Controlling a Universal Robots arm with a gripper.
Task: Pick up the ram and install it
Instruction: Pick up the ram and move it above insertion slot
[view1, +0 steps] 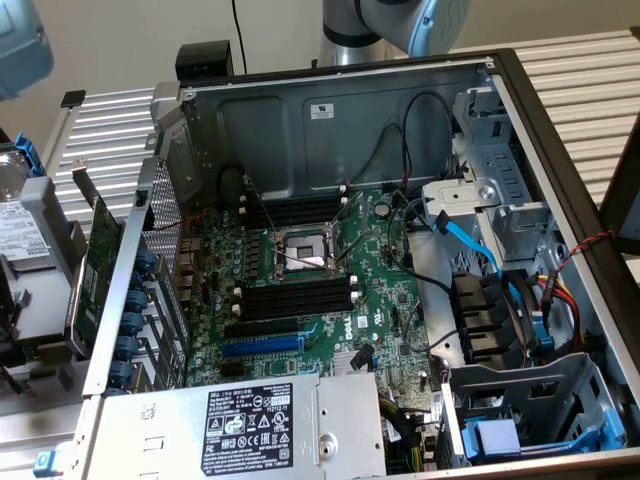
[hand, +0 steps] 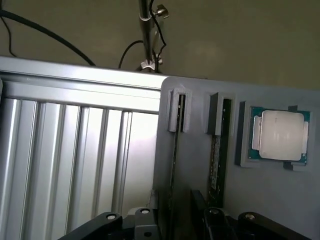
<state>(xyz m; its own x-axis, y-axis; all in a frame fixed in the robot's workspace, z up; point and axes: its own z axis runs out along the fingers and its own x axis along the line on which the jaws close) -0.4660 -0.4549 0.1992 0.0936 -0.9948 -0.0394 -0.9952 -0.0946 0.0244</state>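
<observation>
The end effector (hand: 175, 228) hung low over the gray holder block (hand: 195, 150), its black fingers (hand: 145, 220) spread wide and gripping nothing. Between them ran the ram (hand: 174, 165), standing on edge in its slot in the block, untouched as far as could be told. So the pick had not happened yet, and the install was entirely open.

A 2nd stick (hand: 216, 165) stood on edge in the neighbouring slot, just beside the 1st. That close neighbour looked like the main thing to crowd a grasp. Past it, in a pocket of the same block, lay a processor chip (hand: 280, 135), flat with its metal lid up. The block sat on the slatted aluminium worktop (hand: 75, 165), with a thin stand pole (hand: 146, 35) and dark cables behind it.

Over in the exterior view the robot arm (view1: 400, 20) reached away from the open computer case (view1: 300, 110). On the motherboard (view1: 385, 300), both banks of black memory slots (view1: 300, 295) sat empty either side of the CPU socket (view1: 305, 250). Loose black wires and a blue cable (view1: 465, 240) draped near the board toward the exterior view's right. The power supply (view1: 240, 425) boxed in the near edge. Outside the case, on the exterior view's left, a green expansion card (view1: 95, 265) and a hard drive (view1: 20, 235) waited, well apart from the slots.
</observation>
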